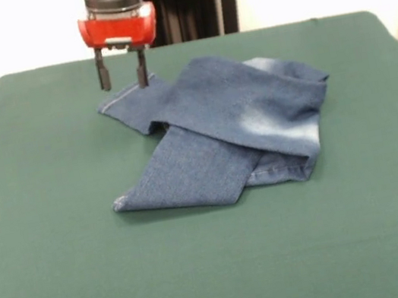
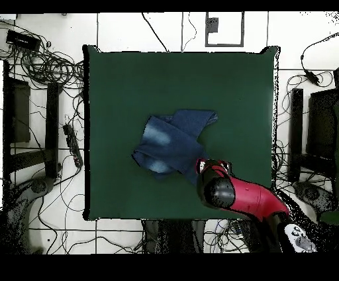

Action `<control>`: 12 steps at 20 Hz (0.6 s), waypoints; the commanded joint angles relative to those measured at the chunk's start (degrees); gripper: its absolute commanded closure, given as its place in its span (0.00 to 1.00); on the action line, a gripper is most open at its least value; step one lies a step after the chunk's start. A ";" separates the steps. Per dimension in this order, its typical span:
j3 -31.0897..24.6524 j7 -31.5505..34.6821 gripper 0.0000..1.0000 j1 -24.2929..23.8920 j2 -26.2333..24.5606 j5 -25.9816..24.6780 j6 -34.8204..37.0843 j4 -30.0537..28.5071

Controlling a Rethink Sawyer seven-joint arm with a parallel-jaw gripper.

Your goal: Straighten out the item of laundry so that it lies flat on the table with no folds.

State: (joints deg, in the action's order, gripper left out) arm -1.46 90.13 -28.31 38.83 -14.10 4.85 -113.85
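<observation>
The item of laundry (image 1: 222, 125), a small pair of blue denim jeans with pale faded patches, lies crumpled on the dark green table (image 1: 68, 280). One leg is folded across the other, and the waist end is bunched at the right. My gripper (image 1: 123, 76) hangs open just above the hem of the far left leg, its two dark fingers spread with nothing between them. From overhead, the jeans (image 2: 173, 141) sit near the table's (image 2: 119, 86) middle, and the red gripper head (image 2: 213, 171) covers the leg end nearest the base.
Green cloth surrounds the jeans on every side, widest toward the front edge in the front view. Cables and dark equipment (image 2: 40, 66) lie on the floor around the table. The red arm (image 2: 255, 199) reaches in from the lower right of the overhead view.
</observation>
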 commanded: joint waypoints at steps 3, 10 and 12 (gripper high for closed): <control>1.35 11.31 0.00 3.37 -6.68 -0.17 -6.28 -0.91; 1.10 13.26 0.00 1.42 -8.49 0.86 -9.11 -5.86; 1.44 14.15 0.00 1.33 -9.62 1.20 -11.08 -6.38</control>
State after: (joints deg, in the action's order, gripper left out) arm 1.66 90.13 -27.84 32.53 -14.04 -1.51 -116.17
